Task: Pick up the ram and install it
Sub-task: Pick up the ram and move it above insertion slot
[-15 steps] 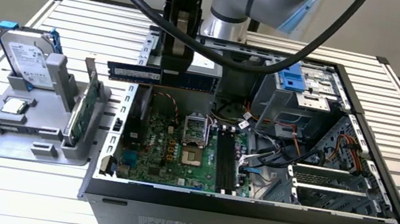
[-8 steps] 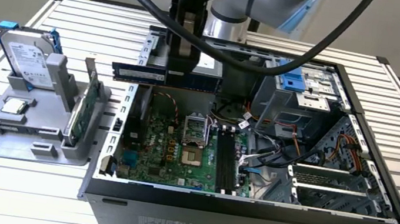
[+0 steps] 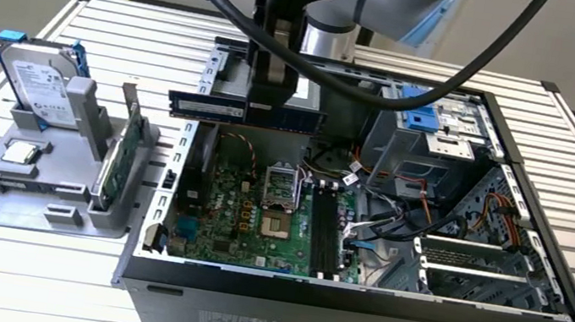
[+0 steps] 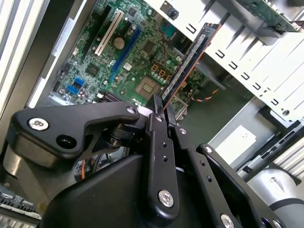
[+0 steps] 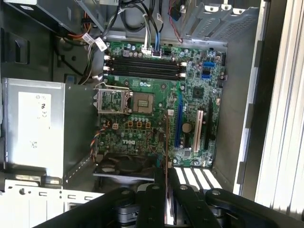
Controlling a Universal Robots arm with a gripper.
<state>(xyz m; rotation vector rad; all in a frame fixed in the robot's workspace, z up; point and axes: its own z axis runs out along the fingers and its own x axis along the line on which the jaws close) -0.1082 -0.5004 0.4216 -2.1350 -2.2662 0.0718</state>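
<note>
Gripper [image 4: 160, 108] pinching ram [image 4: 186, 64].
Ram held level above open case [image 3: 357, 308], over motherboard [image 5: 156, 109], off its walls; white sticker [image 3: 207, 107] unreadable.

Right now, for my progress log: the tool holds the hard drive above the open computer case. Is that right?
No. The tool is shut on the ram, a thin blue stick, not the hard drive, which stands in the grey tray beside the computer case. The exterior view shows this; the ram does hang above the open case.
</note>
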